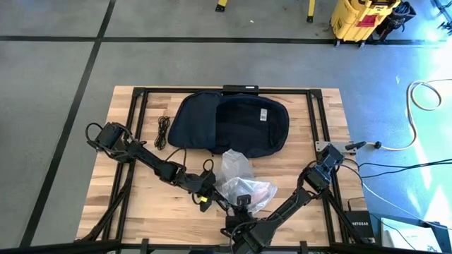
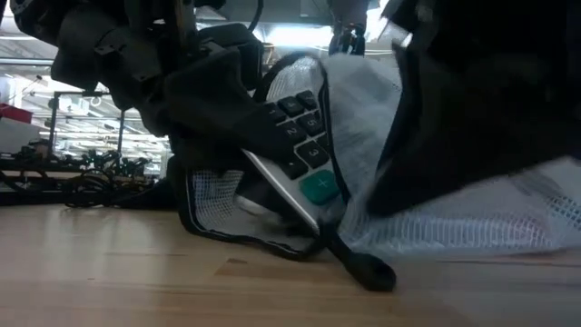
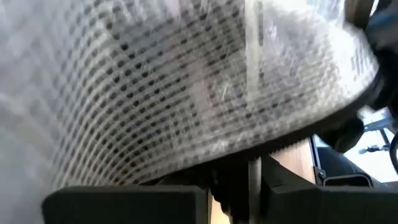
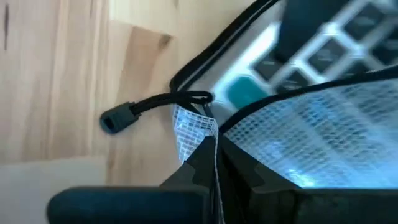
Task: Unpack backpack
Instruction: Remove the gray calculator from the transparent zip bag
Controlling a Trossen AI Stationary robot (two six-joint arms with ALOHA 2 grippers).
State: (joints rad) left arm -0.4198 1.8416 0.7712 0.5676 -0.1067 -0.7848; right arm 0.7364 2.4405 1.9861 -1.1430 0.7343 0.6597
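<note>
I count one backpack (image 1: 233, 123) lying open at the table's far edge, one cable (image 1: 163, 132) coiled beside it, one mesh pouch (image 1: 244, 185) near the front edge, and one calculator (image 2: 295, 145) inside that pouch.

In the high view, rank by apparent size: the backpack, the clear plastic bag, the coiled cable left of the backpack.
1. backpack, clearly largest.
2. clear plastic bag, partly covered by the arms.
3. coiled cable, smallest.
</note>
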